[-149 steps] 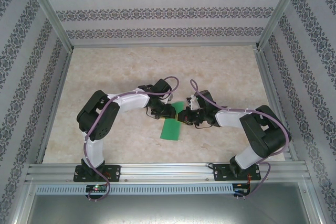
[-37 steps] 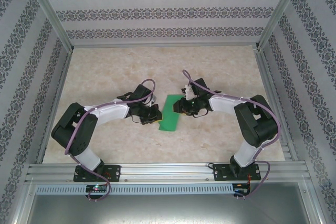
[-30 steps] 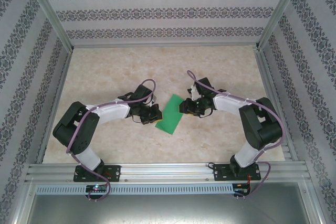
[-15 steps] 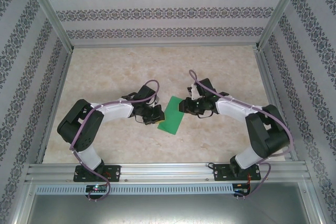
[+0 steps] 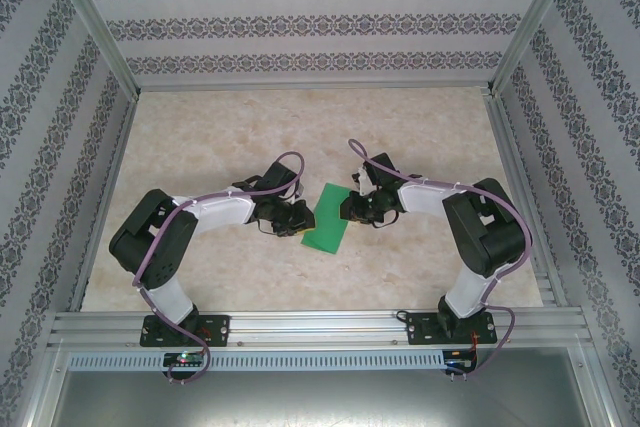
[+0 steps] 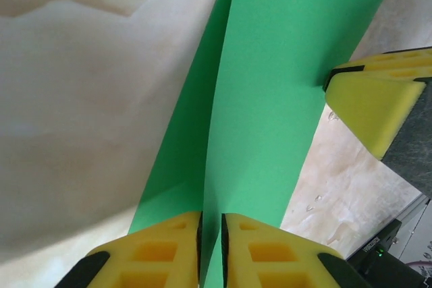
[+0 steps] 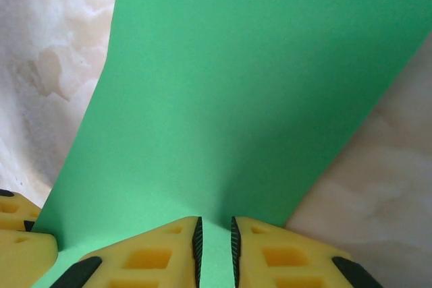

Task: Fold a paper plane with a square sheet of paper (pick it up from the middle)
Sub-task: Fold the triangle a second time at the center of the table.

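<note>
The square sheet of paper [image 5: 326,219], bright green, is doubled over into a narrow oblong. In the top view it runs slantwise, its far end tipped toward the right arm. The pale marbled table [image 5: 220,137] spreads under and around it. The left gripper [image 5: 298,219] stands at the sheet's left long edge, near the end closer to the arm bases. The right gripper [image 5: 347,209] stands at the opposite long edge, nearer the far end, so the sheet lies straight between the two. In the left wrist view the left gripper's yellow fingers [image 6: 162,247] stand nearly together, with only a thin slit between them. The sheet's crease runs down into that slit, one layer sloping away to the left of the crease and the other rising broad to its right. Whether the pads actually press the paper cannot be told. A yellow fingertip of the right gripper touches the sheet's far edge in that same view. In the right wrist view that gripper's fingers [image 7: 290,257] stand a little wider apart, with the face of the sheet showing between them. The paper fans up and away from them across the table. Here too, a firm pinch cannot be told from a loose straddle.
</note>
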`<action>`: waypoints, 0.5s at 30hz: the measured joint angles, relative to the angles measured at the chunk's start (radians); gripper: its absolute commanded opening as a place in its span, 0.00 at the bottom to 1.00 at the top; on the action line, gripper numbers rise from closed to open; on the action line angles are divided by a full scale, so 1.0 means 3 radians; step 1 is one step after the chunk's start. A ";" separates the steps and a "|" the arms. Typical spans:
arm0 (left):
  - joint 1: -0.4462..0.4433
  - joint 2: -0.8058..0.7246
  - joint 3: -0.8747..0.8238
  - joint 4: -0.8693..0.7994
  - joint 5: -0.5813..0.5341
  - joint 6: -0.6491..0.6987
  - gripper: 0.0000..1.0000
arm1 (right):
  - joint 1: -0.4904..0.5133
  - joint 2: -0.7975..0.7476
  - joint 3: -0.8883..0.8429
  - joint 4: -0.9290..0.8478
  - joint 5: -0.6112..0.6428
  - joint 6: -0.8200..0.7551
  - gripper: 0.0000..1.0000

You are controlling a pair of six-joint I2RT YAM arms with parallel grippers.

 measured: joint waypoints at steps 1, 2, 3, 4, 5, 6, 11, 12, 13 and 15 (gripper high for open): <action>0.0000 -0.0019 0.0000 -0.0024 -0.0004 0.0003 0.19 | 0.0000 0.0004 0.0009 -0.0001 0.0008 -0.0006 0.21; -0.0001 -0.0042 0.0000 -0.0046 -0.0019 0.0005 0.19 | 0.0000 0.0009 0.0015 -0.0001 0.0011 -0.0013 0.21; -0.0001 -0.0069 0.0000 -0.0064 -0.0033 0.0011 0.19 | 0.0000 0.0011 0.0018 -0.0003 0.0019 -0.0014 0.20; -0.0001 -0.0098 0.0000 -0.0079 -0.0051 0.0013 0.19 | 0.0000 0.0013 0.0019 -0.0003 0.0028 -0.0015 0.20; -0.0001 -0.0128 0.0000 -0.0089 -0.0061 0.0014 0.19 | 0.0000 0.0013 0.0019 -0.0005 0.0034 -0.0015 0.20; -0.0001 -0.0150 0.0000 -0.0095 -0.0065 0.0014 0.19 | 0.0000 0.0014 0.0019 -0.0006 0.0034 -0.0018 0.20; -0.0003 -0.0225 -0.0001 -0.0107 -0.0064 0.0013 0.19 | 0.0000 0.0014 0.0019 -0.0014 0.0036 -0.0027 0.20; -0.0004 -0.0226 -0.0001 -0.0107 -0.0064 0.0014 0.19 | 0.0000 0.0014 0.0019 -0.0014 0.0036 -0.0027 0.20; -0.0005 -0.0226 -0.0003 -0.0107 -0.0064 0.0013 0.19 | 0.0000 0.0014 0.0019 -0.0014 0.0036 -0.0027 0.20; -0.0017 -0.0226 -0.0004 -0.0108 -0.0064 0.0014 0.19 | -0.0001 0.0014 0.0019 -0.0014 0.0036 -0.0027 0.20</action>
